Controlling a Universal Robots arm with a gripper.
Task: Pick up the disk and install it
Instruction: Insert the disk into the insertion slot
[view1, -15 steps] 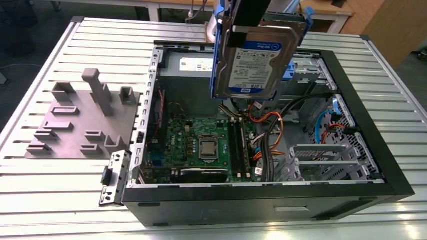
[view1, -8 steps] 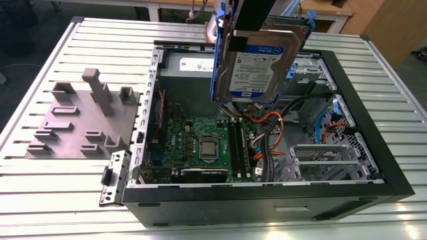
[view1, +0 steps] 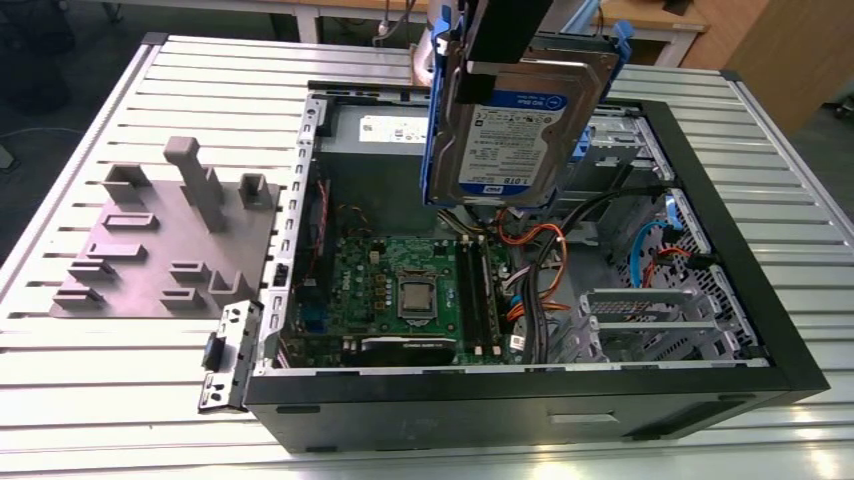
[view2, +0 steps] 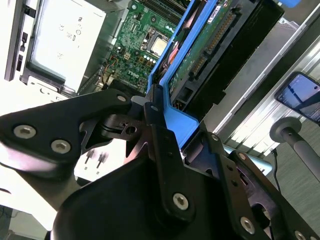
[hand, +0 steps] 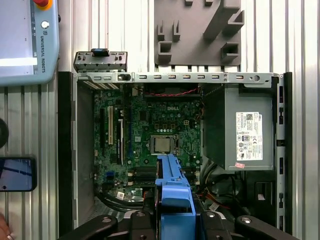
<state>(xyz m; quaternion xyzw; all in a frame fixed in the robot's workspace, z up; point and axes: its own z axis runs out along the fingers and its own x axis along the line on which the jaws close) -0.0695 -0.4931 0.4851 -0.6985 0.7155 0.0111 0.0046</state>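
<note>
The gripper (hand: 175, 215) is clamping the disk (view1: 514, 130) by its blue frame and holding it upright in the air above the open case (view1: 534, 410). Pickup is looking done. Installing is not, since the disk is hanging clear of the motherboard (view1: 400, 285). Its bay is proving hard to make out.

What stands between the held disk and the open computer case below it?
No cover: the computer case is open. Under the disk, held by the claw, loose orange and black cables cross the space.
</note>
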